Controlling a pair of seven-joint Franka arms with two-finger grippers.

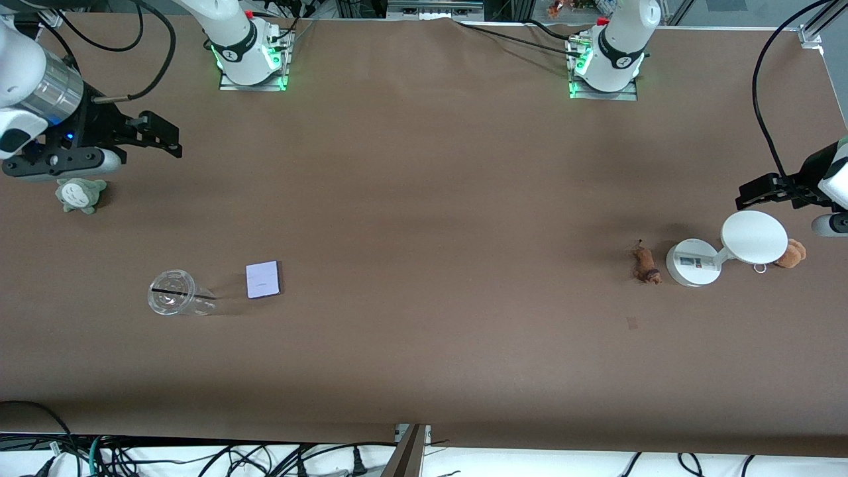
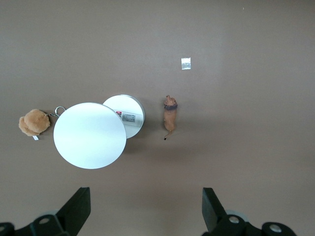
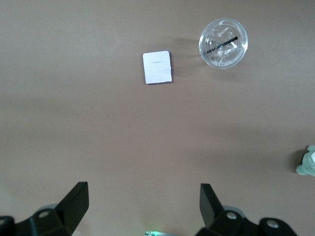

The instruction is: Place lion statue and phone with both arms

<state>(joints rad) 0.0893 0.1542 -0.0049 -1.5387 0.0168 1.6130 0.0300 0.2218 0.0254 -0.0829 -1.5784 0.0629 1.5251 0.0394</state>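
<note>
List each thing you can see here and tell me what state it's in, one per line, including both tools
lion statue: lying on the table beside the white stand, not held.
phone: lying flat, folded shut, untouched.
clear cup: beside the phone, a dark straw in it.
white stand: upright, its round plate empty.
tan plush bear: resting beside the stand.
grey-green plush: on the table under the right tool.
left tool: open, empty.
right tool: open, empty.

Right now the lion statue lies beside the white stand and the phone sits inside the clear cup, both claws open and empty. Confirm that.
Not quite: the phone is not inside the clear cup; it lies flat on the table beside it, as the right wrist view shows. The rest holds: the lion statue lies beside the white stand, and the left claw and right claw are open and empty.
</note>
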